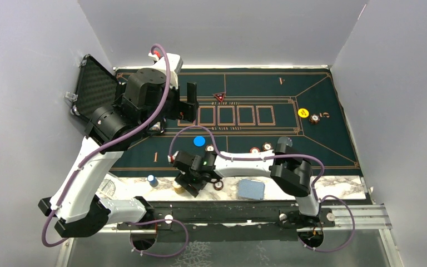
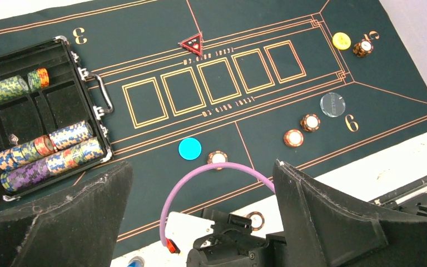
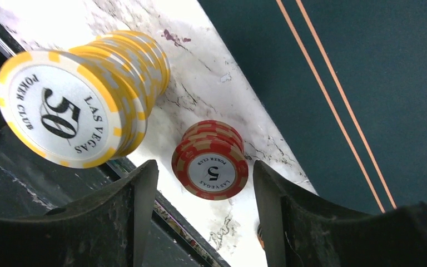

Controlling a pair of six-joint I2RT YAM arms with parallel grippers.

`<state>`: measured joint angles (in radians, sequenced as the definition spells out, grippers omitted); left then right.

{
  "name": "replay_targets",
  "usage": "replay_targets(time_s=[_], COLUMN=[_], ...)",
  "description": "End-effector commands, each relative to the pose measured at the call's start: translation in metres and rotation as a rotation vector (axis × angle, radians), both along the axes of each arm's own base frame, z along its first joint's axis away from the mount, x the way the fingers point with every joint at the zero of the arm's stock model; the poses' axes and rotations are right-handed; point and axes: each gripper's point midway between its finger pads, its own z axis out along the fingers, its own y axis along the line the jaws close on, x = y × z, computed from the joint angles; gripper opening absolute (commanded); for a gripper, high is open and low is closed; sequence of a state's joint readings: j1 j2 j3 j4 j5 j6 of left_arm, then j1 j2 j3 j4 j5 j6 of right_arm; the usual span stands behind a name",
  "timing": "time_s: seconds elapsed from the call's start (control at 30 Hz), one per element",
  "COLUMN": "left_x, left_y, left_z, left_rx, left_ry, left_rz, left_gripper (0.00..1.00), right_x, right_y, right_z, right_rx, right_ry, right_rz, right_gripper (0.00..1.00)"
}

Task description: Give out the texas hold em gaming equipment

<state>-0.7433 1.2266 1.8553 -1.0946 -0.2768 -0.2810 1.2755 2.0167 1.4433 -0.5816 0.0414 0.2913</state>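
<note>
Near strip, off the felt mat's (image 2: pixel 144 33) near edge:
- A stack of yellow-and-white chips (image 3: pixel 83 100) stands on the marbled surface. Its top face reads "50", "Las Vegas", "Poker Club".
- A shorter stack of red chips (image 3: pixel 210 161) stands just beside it, nearer the mat. Its white centre is marked "5".
- The right gripper (image 3: pixel 205 222) hangs over this strip with its jaws released and nothing grasped. The red stack sits just ahead of the gap between the fingers.
- A blue rectangular object (image 1: pixel 251 189) lies flat further right along the same edge.

On the mat, near half:
- A flat blue disc (image 2: pixel 189 148) lies with one red-brown and white chip (image 2: pixel 217 158) just beside it.
- Two more such chips (image 2: pixel 293 137) lie close together to the right.
- A clear disc (image 2: pixel 332 104) lies just beyond them.

On the mat, far half:
- A small red triangular marker (image 2: pixel 191 43) lies beyond the row of five outlined boxes.
- A yellow disc (image 2: pixel 342 40) and a red-brown chip (image 2: pixel 362 48) lie side by side near the right end.

At the mat's left edge, the open black case (image 2: pixel 39 117) holds rolls of multicoloured chips.

The left gripper (image 2: pixel 203 167) hangs above the mat with its jaws spread wide and empty.
</note>
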Motion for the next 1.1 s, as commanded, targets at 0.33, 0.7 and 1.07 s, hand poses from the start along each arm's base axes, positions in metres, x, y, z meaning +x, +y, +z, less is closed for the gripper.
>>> replay_targets(time_s=[0.33, 0.7, 1.07], left_x=[-0.003, -0.003, 0.0], left_y=[0.005, 0.006, 0.002], left_z=[0.0, 0.001, 0.0], left_rx=[0.008, 0.005, 0.016], left_ry=[-0.016, -0.018, -0.017], left_rz=[-0.001, 0.004, -0.006], left_gripper=[0.99, 0.99, 0.99], right_x=[0.005, 0.011, 0.012], right_y=[0.002, 0.001, 0.006], right_z=[-0.009, 0.023, 0.03], right_rx=[-0.033, 0.006, 0.02], right_ry=[-0.019, -0.06, -0.053], right_rz=[-0.011, -0.038, -0.038], right_gripper=[0.53, 0.38, 0.37])
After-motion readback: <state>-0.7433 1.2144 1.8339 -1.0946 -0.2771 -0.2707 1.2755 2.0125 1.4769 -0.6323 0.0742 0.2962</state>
